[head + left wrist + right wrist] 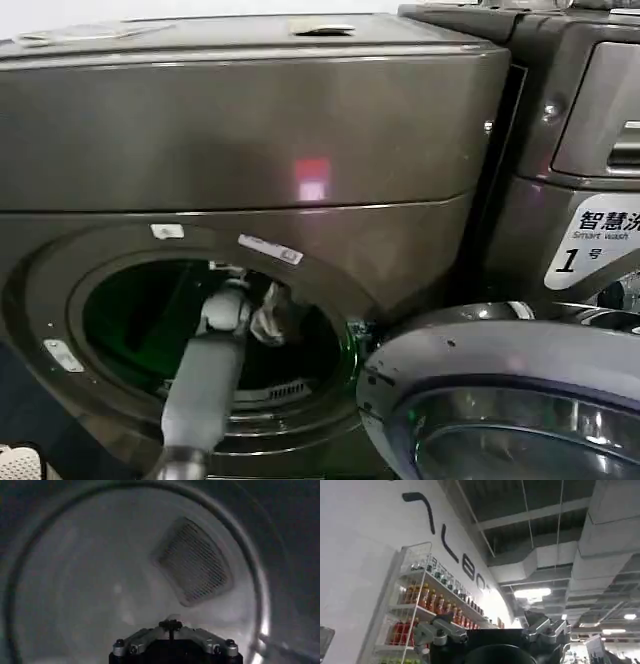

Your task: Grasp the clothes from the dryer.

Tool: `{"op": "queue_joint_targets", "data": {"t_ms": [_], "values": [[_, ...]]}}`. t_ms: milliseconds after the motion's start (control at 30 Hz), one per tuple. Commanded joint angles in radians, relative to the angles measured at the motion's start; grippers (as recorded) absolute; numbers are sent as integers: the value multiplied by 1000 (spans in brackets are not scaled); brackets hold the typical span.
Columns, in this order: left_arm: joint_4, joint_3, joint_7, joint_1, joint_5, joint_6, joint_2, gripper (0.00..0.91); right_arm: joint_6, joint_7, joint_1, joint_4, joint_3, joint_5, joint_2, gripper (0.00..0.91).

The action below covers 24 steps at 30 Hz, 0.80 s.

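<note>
Item: dryer (250,130), door open, our left arm reaching through the porthole, left pincer (262,312) inside the drum; whether its jaws are apart or together we cannot tell. Clothes: a pale scrap (268,325) at the pincer tip may be them; we judge them light, soft, best pinched at a bunched fold.

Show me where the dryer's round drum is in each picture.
Head view: the drum is the dark round hole low on the left of the dryer, with the left gripper inside.
Left wrist view: pale drum wall all round, mesh vent at the back.
Right wrist view: the open right gripper faces a bottle shelf instead.
Shared landmark: the left gripper.
</note>
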Motion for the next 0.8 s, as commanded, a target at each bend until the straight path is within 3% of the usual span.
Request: {"op": "queue_joint_targets", "data": {"t_ms": [33,800], "values": [[-125,-26,-141,109,-43,-85,-20,0,30,-5,-1,-5,-8,-9,-2,907],[-125,-14,-88,95,-22,8,-16,0,43,-20,-6,-18,30,-10,-2,907]]}}
